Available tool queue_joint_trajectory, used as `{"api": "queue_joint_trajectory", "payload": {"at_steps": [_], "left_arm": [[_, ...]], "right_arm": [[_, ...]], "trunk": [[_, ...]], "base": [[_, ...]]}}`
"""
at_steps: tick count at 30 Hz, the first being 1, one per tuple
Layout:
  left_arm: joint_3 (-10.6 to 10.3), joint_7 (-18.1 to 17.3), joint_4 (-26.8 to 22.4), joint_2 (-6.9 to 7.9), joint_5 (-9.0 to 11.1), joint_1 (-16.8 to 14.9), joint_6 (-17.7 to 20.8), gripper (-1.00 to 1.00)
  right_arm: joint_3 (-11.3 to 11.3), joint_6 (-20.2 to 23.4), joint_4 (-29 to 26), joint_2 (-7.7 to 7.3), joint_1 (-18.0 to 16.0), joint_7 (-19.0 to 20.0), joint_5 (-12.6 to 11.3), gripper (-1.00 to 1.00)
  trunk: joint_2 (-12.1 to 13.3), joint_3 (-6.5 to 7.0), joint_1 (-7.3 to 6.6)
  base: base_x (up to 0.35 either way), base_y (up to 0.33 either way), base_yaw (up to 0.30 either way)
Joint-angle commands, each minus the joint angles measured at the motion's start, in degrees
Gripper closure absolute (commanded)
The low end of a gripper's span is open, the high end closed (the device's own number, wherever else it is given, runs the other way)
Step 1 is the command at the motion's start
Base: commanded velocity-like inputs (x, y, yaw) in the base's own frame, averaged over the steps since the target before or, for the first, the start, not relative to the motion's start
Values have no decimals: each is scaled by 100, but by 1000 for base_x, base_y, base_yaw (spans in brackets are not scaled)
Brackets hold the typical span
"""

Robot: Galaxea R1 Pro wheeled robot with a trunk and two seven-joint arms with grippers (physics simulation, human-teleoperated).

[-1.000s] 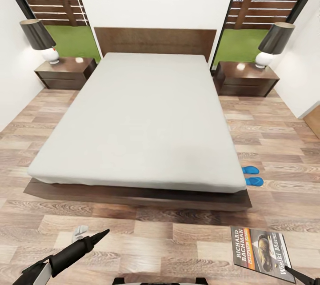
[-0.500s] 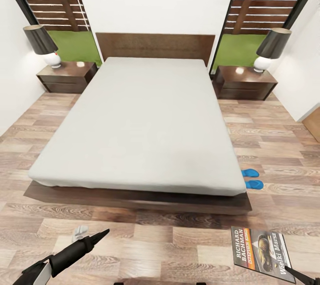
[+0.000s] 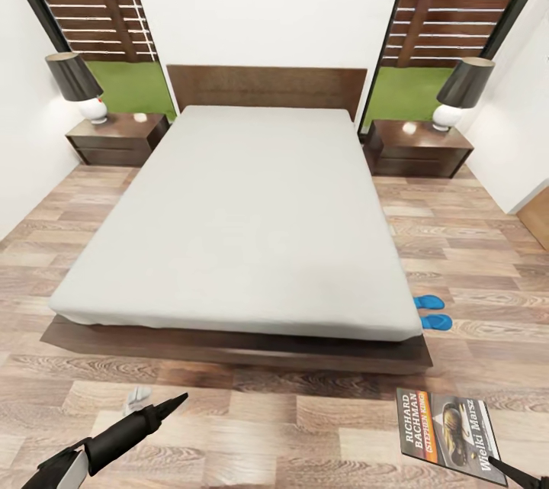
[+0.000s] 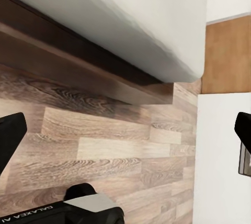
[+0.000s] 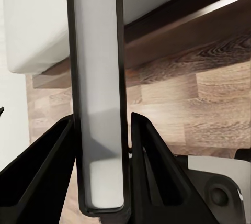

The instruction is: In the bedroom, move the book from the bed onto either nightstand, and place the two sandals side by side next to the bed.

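Note:
The book (image 3: 446, 435), dark with white lettering and an orange band, hangs over the floor at the foot of the bed (image 3: 244, 222), held at its lower corner by my right gripper (image 3: 512, 471). The right wrist view has the book (image 5: 97, 77) edge-on between the two black fingers, with the right gripper (image 5: 102, 120) shut on it. Two blue sandals (image 3: 432, 311) lie side by side on the floor against the bed's right side, near its foot corner. My left gripper (image 3: 152, 406) hovers over the floor; in its wrist view the left gripper (image 4: 125, 135) is open, holding nothing.
A dark nightstand (image 3: 116, 138) with a lamp (image 3: 76, 85) stands left of the headboard, and another nightstand (image 3: 419, 147) with a lamp (image 3: 461, 92) stands to its right. Wood-plank floor (image 3: 473, 245) runs along both sides of the bed. White walls close in left and right.
The whole head view has shifted: the bed and nightstands now sit lower and slightly smaller, so the camera moved. Both arms and the held book keep their places in the picture.

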Motion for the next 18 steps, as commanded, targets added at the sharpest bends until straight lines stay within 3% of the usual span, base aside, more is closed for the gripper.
{"api": "queue_joint_trajectory", "payload": {"at_steps": [1, 18], "left_arm": [[14, -25, 1, 0, 15, -3, 60, -100], [9, -27, 1, -7, 15, -3, 60, -100]], "right_arm": [[48, 13, 2, -1, -4, 16, -45, 100], [48, 13, 2, -1, -4, 16, -45, 100]], "trunk": [[-9, 2, 3], [-9, 161, 3]], "base": [[0, 0, 0], [0, 0, 0]]}}
